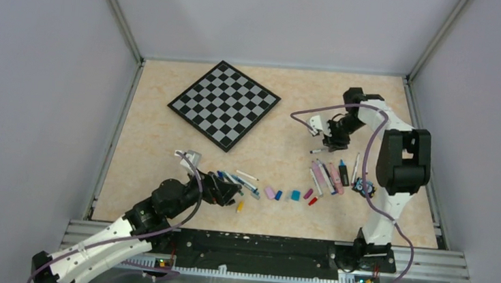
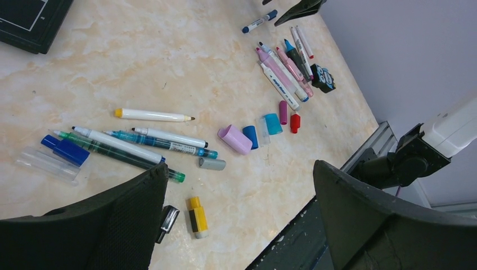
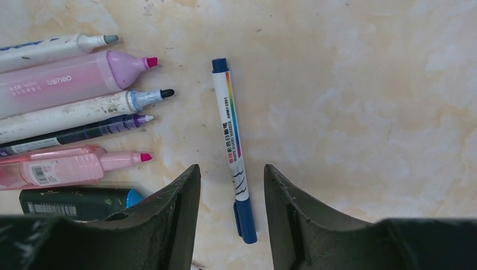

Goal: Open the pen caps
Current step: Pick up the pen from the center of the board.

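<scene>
Where the right pincer [image 3: 230, 169] gapes, the blue pen cap [image 3: 245, 220] lies between.

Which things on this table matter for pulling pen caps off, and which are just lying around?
For the job: capped blue-ended marker, straddled by the right gripper; uncapped pens beside it; loose caps in a row.
Just lying about: checkered board; small owl-like figure.

Desk [image 1: 152, 140]: pale marbled top, walled on three sides.
Checkered board [image 1: 224, 104]: flat, turned cornerwise, far left of centre.
Left pincer [image 1: 235, 193]: raised above the near pens [image 1: 245, 176].
Right pincer [image 1: 333, 144]: pointing down above a single pen [image 1: 319, 150].
Pen caps [image 1: 295, 195]: loose row of pink, blue, teal and red.
Pen cluster [image 1: 330, 177]: lying side by side, right of the caps.
</scene>
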